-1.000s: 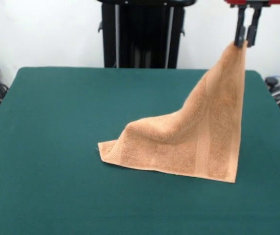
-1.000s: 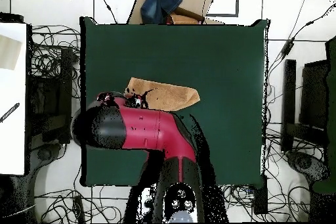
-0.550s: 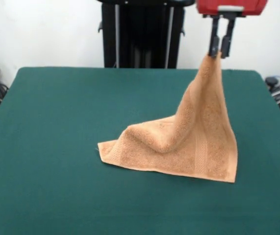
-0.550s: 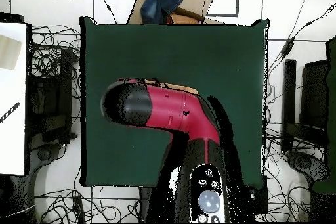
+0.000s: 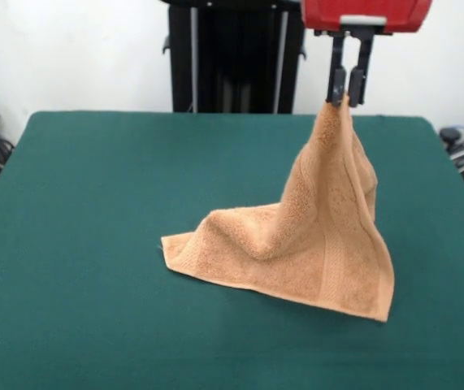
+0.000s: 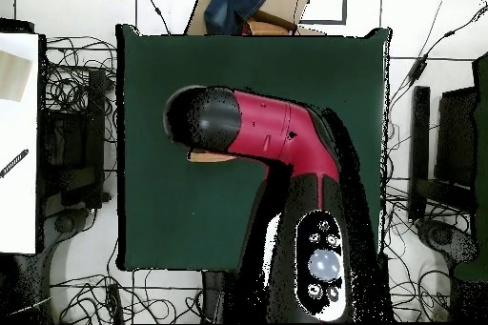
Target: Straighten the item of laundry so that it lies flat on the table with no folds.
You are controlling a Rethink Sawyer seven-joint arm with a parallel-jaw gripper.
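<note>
One corner of the towel [image 5: 313,236] was pinched between my gripper [image 5: 345,88] fingers, which were closed tight on it; the rest hung below and trailed out, bunched, on the table [image 5: 77,203]. I judged the step needed a slow move in over the resting part, with the hump still there.

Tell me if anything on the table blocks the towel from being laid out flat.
Nothing visible does. The gripper holds the towel up by one corner, the rest draping onto the table. The front view shows only bare green top around the towel; the overhead view is mostly covered there by the arm.
</note>
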